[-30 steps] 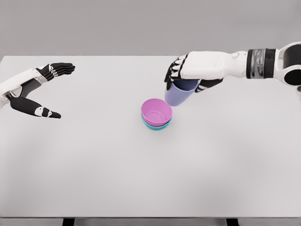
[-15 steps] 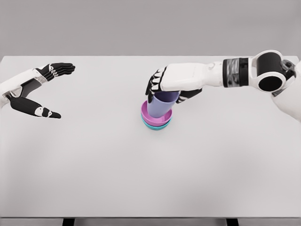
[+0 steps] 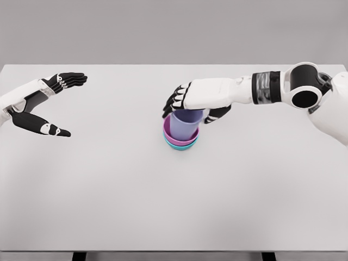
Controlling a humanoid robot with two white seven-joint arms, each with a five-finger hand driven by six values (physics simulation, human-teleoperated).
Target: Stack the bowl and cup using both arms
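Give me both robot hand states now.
Left robot hand: open, holding nothing.
Right robot hand: opening, letting go of the purple cup, seated in the pink bowl.

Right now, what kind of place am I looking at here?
Probably a simulated tabletop test bench, not a real room: a plain white table against a blank grey backdrop, with only a purple cup and stacked bowls under the right hand.

We see a broad white table [image 3: 174,206] filling most of the view — its surface matte and evenly lit, with soft shadows. Behind it stands a plain grey wall [image 3: 163,30]; dark table legs [image 3: 79,256] peek out below the near edge.
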